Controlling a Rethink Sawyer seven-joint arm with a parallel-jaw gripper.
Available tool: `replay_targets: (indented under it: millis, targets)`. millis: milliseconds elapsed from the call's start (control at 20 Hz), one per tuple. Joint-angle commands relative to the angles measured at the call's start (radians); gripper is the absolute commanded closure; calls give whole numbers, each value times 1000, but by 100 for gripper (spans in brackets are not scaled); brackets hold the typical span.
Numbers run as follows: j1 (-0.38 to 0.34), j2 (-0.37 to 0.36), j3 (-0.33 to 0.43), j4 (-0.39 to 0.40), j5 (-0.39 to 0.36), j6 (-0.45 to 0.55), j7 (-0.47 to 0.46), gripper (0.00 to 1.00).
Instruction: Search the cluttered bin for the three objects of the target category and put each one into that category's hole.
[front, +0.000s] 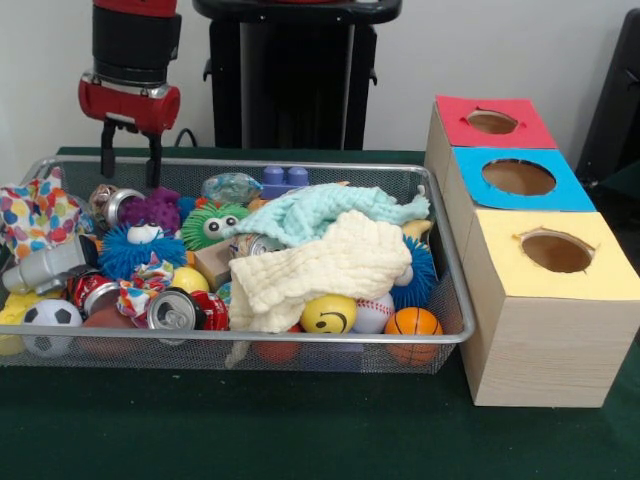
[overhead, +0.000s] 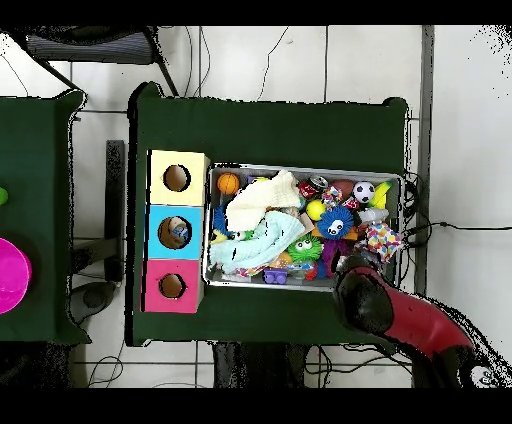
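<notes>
The wire mesh bin (front: 300, 338) is full of toys, cans and cloths; it also shows in the overhead view (overhead: 400, 180). One see-through crinkly bottle (front: 232, 187) lies at the bin's far side, next to purple bricks. A greyish crumpled thing (front: 45, 266) lies at the left end; I cannot tell if it is a bottle. The blue-surround hole (front: 518, 177) is the middle one of the wooden box. In the overhead view the blue hole (overhead: 177, 232) shows something glinting inside. My gripper (front: 131, 165) hangs open and empty above the bin's far left corner.
The red-surround hole (front: 492, 121) and the yellow-surround hole (front: 556, 252) flank the blue one. A mint cloth (front: 320, 210) and a cream cloth (front: 320, 265) cover the bin's middle. A crushed can (front: 175, 310) and balls lie in front. My arm (overhead: 380, 310) covers the bin's corner from above.
</notes>
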Motion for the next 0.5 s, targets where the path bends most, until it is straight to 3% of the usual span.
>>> replay_targets:
  millis: [50,500]
  targets:
    - [22,-41,59,-129,-37,81,12,0]
    - [11,-20,72,-153,-35,110,2,0]
